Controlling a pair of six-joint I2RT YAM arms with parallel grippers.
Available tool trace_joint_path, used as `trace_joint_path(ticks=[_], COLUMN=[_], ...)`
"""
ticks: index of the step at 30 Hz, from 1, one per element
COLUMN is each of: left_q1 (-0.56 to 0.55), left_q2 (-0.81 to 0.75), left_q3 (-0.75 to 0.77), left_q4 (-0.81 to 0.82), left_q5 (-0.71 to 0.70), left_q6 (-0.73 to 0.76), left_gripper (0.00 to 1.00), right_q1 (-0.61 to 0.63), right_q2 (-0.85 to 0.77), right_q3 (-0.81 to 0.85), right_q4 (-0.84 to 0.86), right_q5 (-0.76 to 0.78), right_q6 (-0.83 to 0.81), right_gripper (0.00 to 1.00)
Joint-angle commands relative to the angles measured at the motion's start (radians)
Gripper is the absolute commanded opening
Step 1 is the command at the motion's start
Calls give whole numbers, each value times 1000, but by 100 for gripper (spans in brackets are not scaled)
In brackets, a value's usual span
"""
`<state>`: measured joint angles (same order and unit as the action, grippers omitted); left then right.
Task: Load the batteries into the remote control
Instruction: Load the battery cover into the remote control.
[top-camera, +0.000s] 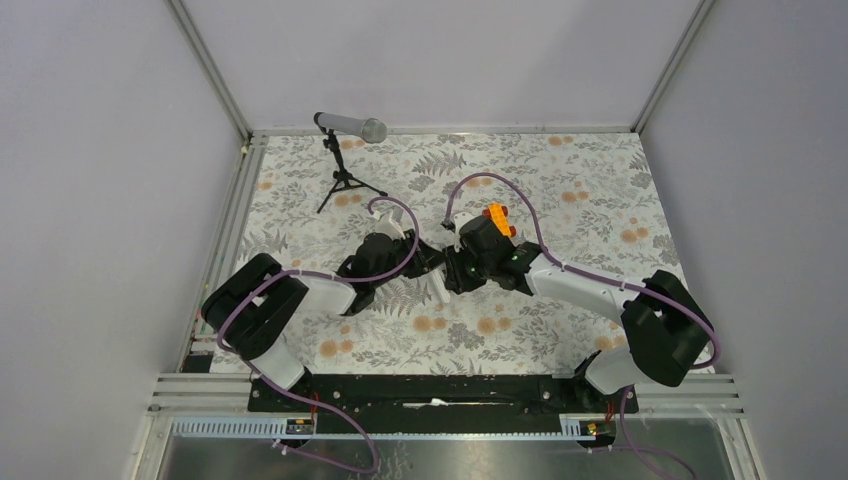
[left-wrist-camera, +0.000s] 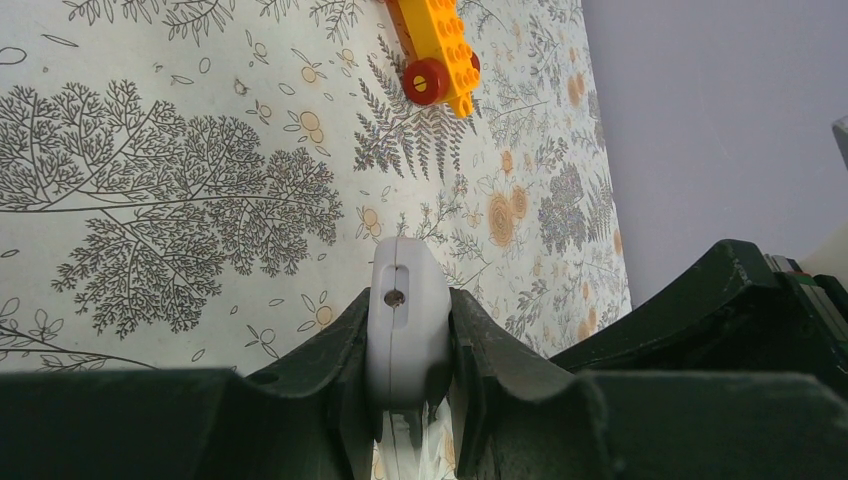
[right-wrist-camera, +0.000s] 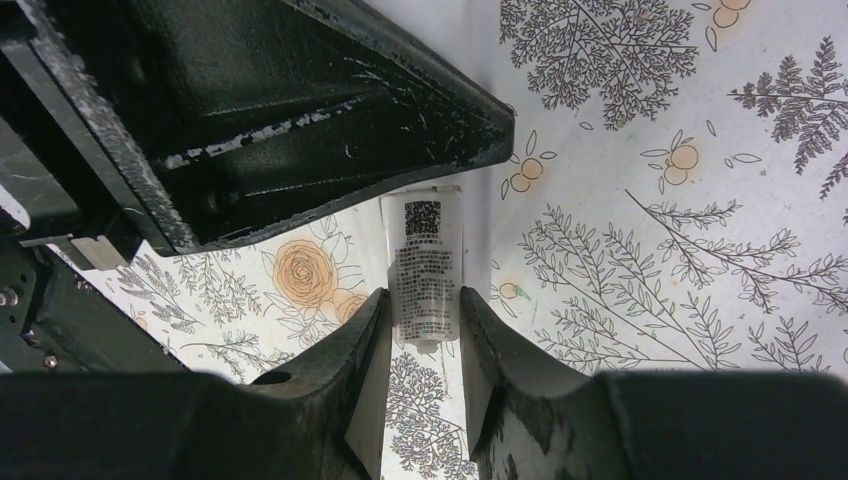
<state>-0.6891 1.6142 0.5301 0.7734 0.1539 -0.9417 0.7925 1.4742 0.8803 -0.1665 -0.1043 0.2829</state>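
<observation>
Left fingers (left-wrist-camera: 325, 355) closed tight on remote control (left-wrist-camera: 405, 300), holding it edge-on above flowered cloth (left-wrist-camera: 150, 150), between my two arms. Right fingers (right-wrist-camera: 360, 350) half narrowed around its labelled end; pads seem to touch both sides, but shadow there makes me not sure. Batteries not visible in any view. Step, I judge: taking back cover off, loading not yet begun. Next move needs steady left hold, small straight slide from right, no twisting. Orange toy car (left-wrist-camera: 440, 45) lies close by.
</observation>
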Motion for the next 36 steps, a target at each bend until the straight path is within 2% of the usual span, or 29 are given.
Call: trace_joint_path(ticks=[1,9,19,27,36], left_q1=[-4,-4,8,47,64], left_q2=[1,-9,-44,-48,-40], left_q3=[41,21,-24,-71,-88], left_q4=[91,110,226,335,353], left_q5=[28,43,94,109,112], left_q6=[-14,-31,-197,-334,-371], left_gripper=[0,0,0,0,0], right_q1=[-5,-6,-9,-10,-10], right_q2=[12,29,67,91,94], right_q3=[33,48,147,197,249], right_q4=[49,46,-77,-144,-197], right_q5=[-13,-2,2,9,71], right_q6=[19,29,21,12,-28], right_gripper=[33,34,38,43,52])
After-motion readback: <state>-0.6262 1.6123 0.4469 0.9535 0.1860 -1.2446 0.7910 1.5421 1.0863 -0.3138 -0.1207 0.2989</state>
